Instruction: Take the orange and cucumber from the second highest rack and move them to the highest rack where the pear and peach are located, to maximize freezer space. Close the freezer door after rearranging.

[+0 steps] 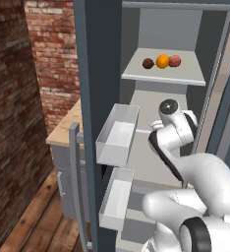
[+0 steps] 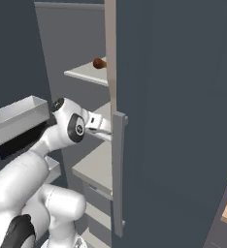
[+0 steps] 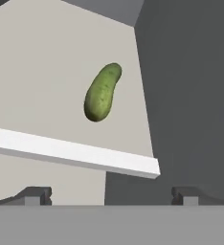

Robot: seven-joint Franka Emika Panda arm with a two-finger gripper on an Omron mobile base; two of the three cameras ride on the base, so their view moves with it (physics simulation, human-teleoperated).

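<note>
The green cucumber point(image 3: 102, 92) lies alone on the pale second highest rack point(image 3: 75, 154), a little beyond its front lip. My gripper point(image 3: 111, 196) is open in front of that lip, and nothing sits between its fingertips point(image 3: 37, 195). On the highest rack point(image 1: 161, 75) the orange point(image 1: 162, 60) sits between a dark brown pear point(image 1: 148, 63) and a pink peach point(image 1: 174, 60). The pear point(image 2: 99, 63) also peeks out beside the door edge. My white hand point(image 1: 171, 112) reaches in at the level of the second rack. The freezer door point(image 1: 95, 98) stands wide open.
Two grey door bins point(image 1: 118, 135) point(image 1: 116, 197) jut from the open door on the left, close to my forearm. A long grey handle point(image 2: 118, 169) runs down the dark panel on the right. A wooden counter point(image 1: 68, 125) and a brick wall point(image 1: 48, 54) lie further left.
</note>
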